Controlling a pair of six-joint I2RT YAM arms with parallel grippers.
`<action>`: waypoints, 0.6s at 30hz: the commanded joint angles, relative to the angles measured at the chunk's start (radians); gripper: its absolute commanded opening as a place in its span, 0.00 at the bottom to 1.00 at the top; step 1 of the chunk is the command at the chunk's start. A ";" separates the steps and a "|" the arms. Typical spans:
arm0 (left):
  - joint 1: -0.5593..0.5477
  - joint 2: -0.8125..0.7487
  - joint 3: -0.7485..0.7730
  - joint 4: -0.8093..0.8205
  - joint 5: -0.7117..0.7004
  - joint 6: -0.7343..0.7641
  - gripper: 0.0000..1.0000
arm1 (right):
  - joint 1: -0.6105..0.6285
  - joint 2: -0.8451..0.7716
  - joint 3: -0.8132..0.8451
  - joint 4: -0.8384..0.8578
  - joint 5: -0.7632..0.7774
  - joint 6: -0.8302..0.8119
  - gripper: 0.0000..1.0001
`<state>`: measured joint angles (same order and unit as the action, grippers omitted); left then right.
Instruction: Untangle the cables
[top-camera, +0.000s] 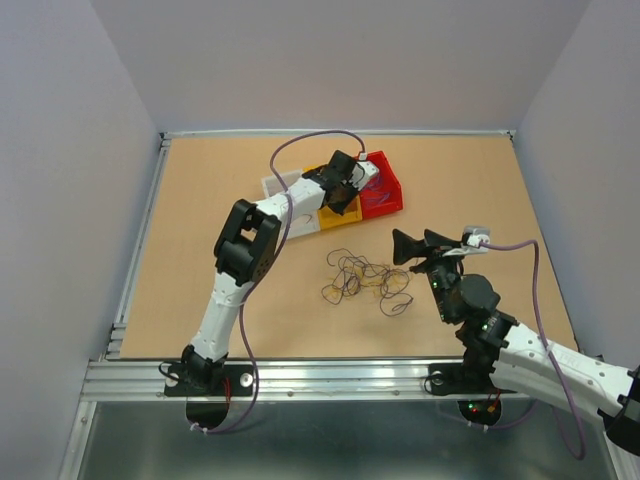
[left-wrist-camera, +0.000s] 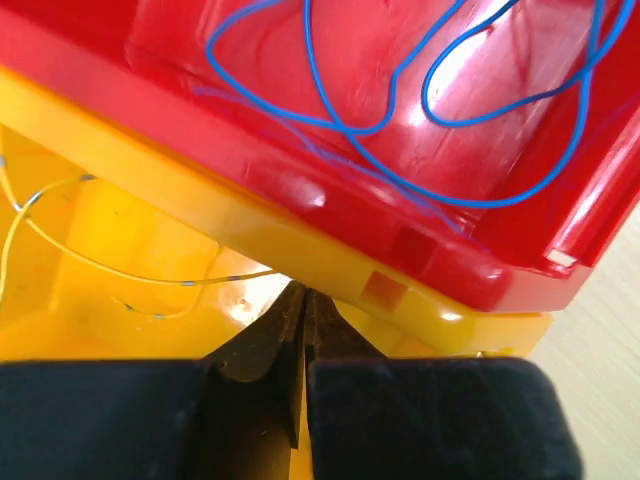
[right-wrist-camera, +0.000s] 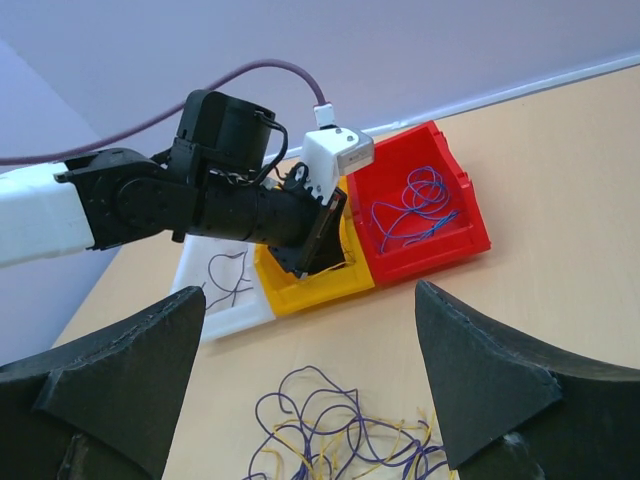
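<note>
The tangled cables (top-camera: 365, 278) lie mid-table as loose purple, yellow and dark loops, and they also show at the bottom of the right wrist view (right-wrist-camera: 340, 440). My left gripper (top-camera: 345, 197) reaches into the yellow bin (top-camera: 335, 217). In the left wrist view its jaws (left-wrist-camera: 303, 298) are pressed together, and a thin yellow cable (left-wrist-camera: 150, 278) runs from the tips into the yellow bin (left-wrist-camera: 120, 160). My right gripper (top-camera: 420, 245) hovers open and empty just right of the tangle, its fingers (right-wrist-camera: 470, 370) spread wide.
Three bins stand in a row at the back: a white bin (right-wrist-camera: 225, 318) holding a dark wire (right-wrist-camera: 230, 275), the yellow bin (right-wrist-camera: 320, 288), and a red bin (right-wrist-camera: 430, 255) holding blue wire (right-wrist-camera: 410, 205). The red bin's wall (left-wrist-camera: 300, 190) is close above the left jaws. Walls surround the table.
</note>
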<state>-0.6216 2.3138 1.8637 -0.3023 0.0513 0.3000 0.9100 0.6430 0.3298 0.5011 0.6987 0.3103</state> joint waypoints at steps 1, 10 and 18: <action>0.029 -0.073 -0.023 -0.061 0.036 -0.022 0.21 | 0.001 0.000 -0.028 0.047 -0.002 0.004 0.90; 0.049 -0.295 -0.142 0.040 0.079 -0.030 0.46 | 0.001 0.055 -0.015 0.048 -0.013 0.018 0.90; 0.054 -0.389 -0.201 0.061 0.107 -0.032 0.52 | 0.001 0.095 -0.003 0.047 -0.028 0.016 0.90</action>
<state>-0.5674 1.9881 1.7035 -0.2661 0.1318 0.2733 0.9100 0.7113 0.3294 0.5026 0.6800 0.3214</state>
